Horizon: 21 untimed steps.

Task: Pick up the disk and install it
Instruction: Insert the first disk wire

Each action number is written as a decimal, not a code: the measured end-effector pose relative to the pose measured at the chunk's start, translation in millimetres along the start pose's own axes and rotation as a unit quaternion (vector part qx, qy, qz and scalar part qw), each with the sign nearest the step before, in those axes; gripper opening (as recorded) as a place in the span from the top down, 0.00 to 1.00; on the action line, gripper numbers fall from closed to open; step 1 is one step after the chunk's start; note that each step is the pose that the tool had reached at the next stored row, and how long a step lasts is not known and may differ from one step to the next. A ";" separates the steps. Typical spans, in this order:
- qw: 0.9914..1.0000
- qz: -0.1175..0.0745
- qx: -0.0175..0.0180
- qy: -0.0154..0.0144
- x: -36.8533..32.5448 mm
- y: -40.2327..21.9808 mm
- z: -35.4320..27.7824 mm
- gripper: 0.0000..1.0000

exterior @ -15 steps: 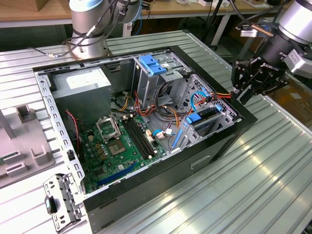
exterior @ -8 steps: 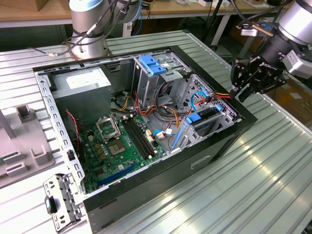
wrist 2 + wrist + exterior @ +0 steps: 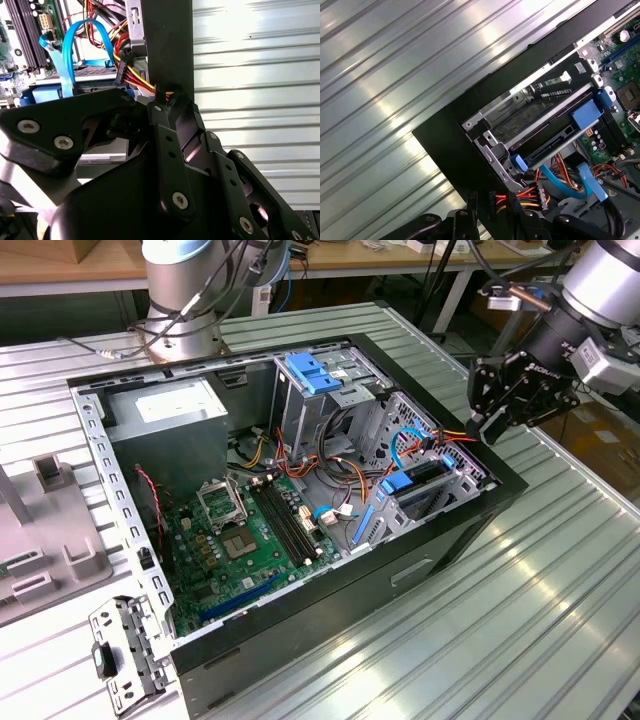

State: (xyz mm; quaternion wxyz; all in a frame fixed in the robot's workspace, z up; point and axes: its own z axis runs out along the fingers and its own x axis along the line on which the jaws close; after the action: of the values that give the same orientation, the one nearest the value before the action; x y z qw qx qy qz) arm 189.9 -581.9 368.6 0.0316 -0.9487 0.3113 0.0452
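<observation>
The gripper (image 3: 167,107) is nearest the camera in the second wrist view, hanging over the computer case's (image 3: 470,530) edge at the drive-cage corner. Its jaws are partly apart. The disk (image 3: 425,478) sits in the cage beside the motherboard (image 3: 250,535), its blue rail outward. The grasp, I think, should avoid the cables (image 3: 132,75) at this corner.
</observation>
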 end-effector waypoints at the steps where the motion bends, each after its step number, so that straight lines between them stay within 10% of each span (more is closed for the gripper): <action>1: 1.000 0.000 0.000 0.000 0.4 -0.3 0.4 0.64; 21: 1.000 0.000 0.000 0.000 3.3 -2.2 2.8 0.83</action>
State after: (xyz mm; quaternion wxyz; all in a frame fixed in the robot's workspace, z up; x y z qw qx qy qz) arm 193.7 -581.9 365.5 0.0316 -0.9488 0.3111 0.0453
